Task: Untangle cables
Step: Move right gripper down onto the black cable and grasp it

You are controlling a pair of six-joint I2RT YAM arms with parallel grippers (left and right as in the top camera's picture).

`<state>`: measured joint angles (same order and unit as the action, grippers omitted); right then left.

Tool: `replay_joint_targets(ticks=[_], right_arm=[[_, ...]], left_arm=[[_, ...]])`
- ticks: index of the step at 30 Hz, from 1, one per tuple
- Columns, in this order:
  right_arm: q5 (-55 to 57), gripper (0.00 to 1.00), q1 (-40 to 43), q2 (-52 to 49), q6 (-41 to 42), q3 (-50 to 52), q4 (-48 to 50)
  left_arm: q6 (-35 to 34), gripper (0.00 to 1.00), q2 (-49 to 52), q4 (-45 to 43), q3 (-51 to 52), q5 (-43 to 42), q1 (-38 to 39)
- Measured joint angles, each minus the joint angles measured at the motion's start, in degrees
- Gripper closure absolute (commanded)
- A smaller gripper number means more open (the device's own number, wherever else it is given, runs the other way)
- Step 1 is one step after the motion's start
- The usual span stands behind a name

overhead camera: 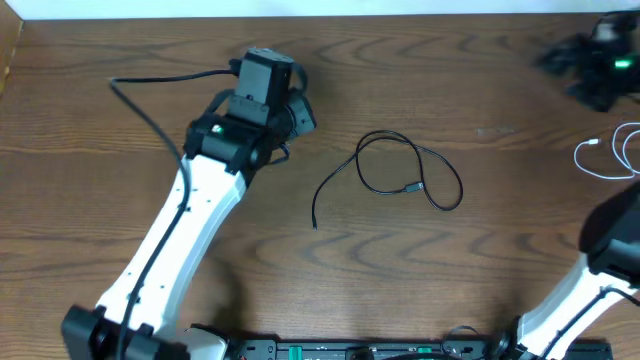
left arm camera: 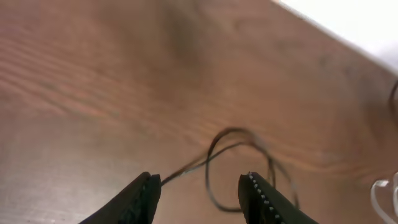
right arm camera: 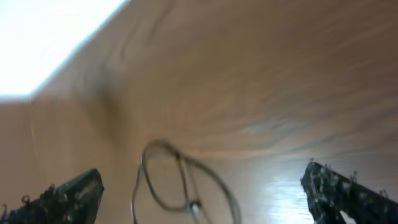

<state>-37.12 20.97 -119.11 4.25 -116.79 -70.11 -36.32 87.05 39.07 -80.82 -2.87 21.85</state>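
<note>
A thin black cable (overhead camera: pixel 412 188) lies in a loose loop at the middle of the wooden table, with one tail running to the lower left. It also shows in the left wrist view (left arm camera: pixel 230 134), just ahead of the jaws. My left gripper (overhead camera: pixel 303 112) (left arm camera: pixel 202 193) is open and empty, left of the black cable. A white cable (overhead camera: pixel 590 172) lies at the right edge of the table. My right gripper (overhead camera: pixel 585 62) (right arm camera: pixel 202 193) is blurred at the far right, wide open and empty. In its wrist view, the black looped cable with a small plug (right arm camera: pixel 144 168) lies on the table between its jaws.
The table's far edge (overhead camera: pixel 320 14) runs along the top. The left arm's own thicker black wire (overhead camera: pixel 150 80) loops over the table at the upper left. The right arm's white link (overhead camera: pixel 610 250) stands at the lower right.
</note>
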Motion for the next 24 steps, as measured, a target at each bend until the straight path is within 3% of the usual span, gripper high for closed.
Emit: replay_joint_targets(ticks=[6, 12, 19, 21, 24], right_arm=[[5.8, 0.03, -12.8, 0.0, -5.6, 5.3, 0.4], [12.0, 0.02, -25.2, 0.0, -17.4, 15.1, 10.3], [21.3, 0.02, -33.4, 0.0, -25.0, 22.8, 22.0], [22.1, 0.04, -34.5, 0.0, -27.0, 24.4, 24.4], [22.9, 0.18, -35.9, 0.0, -30.1, 27.1, 27.7]], left_arm=[[2.6, 0.55, 3.6, 0.7, 0.0, -1.1, 0.0], [3.7, 0.6, 3.6, 1.2, 0.0, 1.3, -0.2], [4.0, 0.6, 3.6, 3.5, 0.0, 2.2, -3.3], [4.0, 0.59, 3.6, 3.9, 0.0, 2.4, -4.3], [4.0, 0.59, 3.6, 4.5, 0.0, 2.4, -5.3]])
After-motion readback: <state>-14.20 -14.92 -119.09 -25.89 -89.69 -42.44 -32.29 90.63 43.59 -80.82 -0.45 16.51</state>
